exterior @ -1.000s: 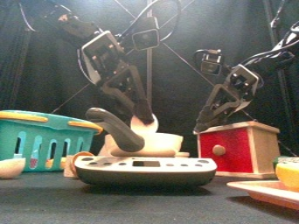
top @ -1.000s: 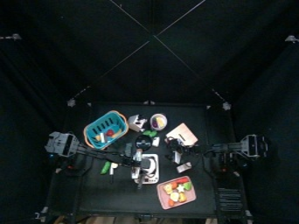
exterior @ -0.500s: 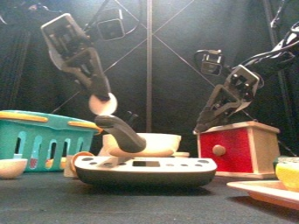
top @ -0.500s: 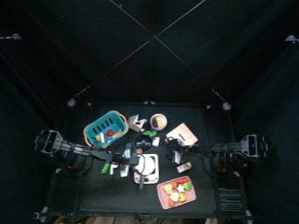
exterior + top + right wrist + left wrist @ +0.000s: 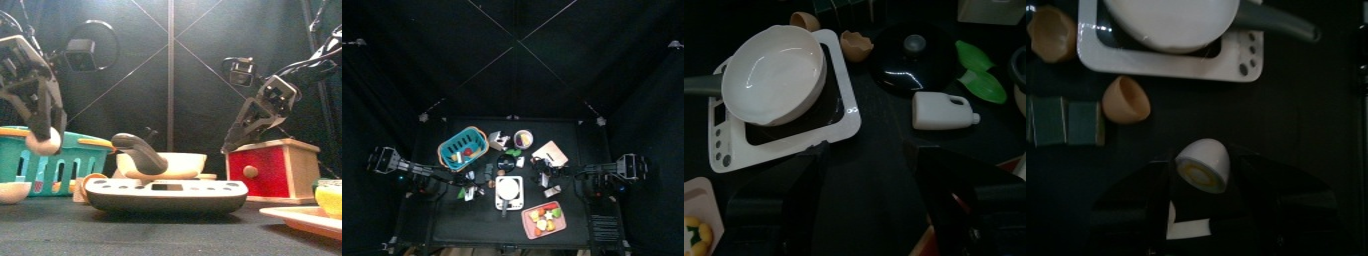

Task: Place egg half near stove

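Left hand point(image 5: 1200, 178) gripping egg half point(image 5: 1201, 164) between wide-set jaws, hanging above counter's left side beside teal basket point(image 5: 54, 160). Right hand point(image 5: 865, 160) hanging empty, jaws parted, near stove point(image 5: 778, 105).

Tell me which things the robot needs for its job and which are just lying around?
For the job:
- egg half, held in the left claw
- stove

Just lying about:
- pan on the stove
- teal basket
- red box
- white bottle
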